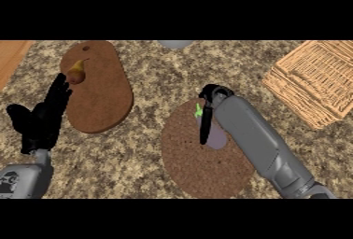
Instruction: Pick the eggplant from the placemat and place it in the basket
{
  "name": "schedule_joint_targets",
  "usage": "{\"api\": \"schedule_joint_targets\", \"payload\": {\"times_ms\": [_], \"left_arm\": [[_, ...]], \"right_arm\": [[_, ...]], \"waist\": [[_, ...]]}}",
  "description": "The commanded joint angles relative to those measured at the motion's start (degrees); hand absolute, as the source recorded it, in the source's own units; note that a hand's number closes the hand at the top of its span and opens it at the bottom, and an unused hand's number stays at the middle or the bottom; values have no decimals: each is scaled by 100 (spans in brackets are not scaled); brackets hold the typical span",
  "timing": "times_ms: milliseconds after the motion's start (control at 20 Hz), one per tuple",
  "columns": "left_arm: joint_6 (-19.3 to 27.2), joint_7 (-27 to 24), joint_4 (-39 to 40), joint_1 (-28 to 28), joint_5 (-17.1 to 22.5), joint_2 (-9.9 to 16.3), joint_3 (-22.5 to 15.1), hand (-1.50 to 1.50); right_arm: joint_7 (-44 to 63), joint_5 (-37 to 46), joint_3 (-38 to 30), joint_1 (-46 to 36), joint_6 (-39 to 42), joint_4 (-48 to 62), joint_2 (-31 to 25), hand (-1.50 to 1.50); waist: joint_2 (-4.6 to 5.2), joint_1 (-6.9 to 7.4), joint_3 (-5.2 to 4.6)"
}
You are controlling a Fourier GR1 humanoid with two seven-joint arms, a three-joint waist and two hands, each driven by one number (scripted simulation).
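The eggplant (221, 137) lies on the round brown placemat (200, 172) at centre; only a pale purple patch and its green stem (198, 111) show. My right hand (210, 95) is down over it, open, with a straight finger (205, 126) running along the eggplant's left side; the grey forearm hides the rest. The woven basket (314, 81) stands at the right edge, well apart from the hand. At the left edge my left hand (41, 119) rests open, fingers up, holding nothing.
A brown oval cutting board (103, 98) lies left of the placemat with a yellow-brown pear-like fruit (76, 71) at its far end. A grey bowl's rim (175, 44) shows at the top. A wooden surface (12, 56) borders the speckled counter at the upper left.
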Motion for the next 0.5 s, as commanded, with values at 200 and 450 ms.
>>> {"api": "schedule_joint_targets", "payload": {"times_ms": [200, 450], "left_arm": [[-197, 320, -481, 161, 24, 20, 154, 0], [-334, -231, 147, 28, -57, 22, 363, 0]], "right_arm": [[61, 401, -45, 417, 184, -211, -48, -150], [54, 517, -24, 629, 356, -255, 98, -150]], "waist": [[0, 19, 2], [6, -2, 0]]}}
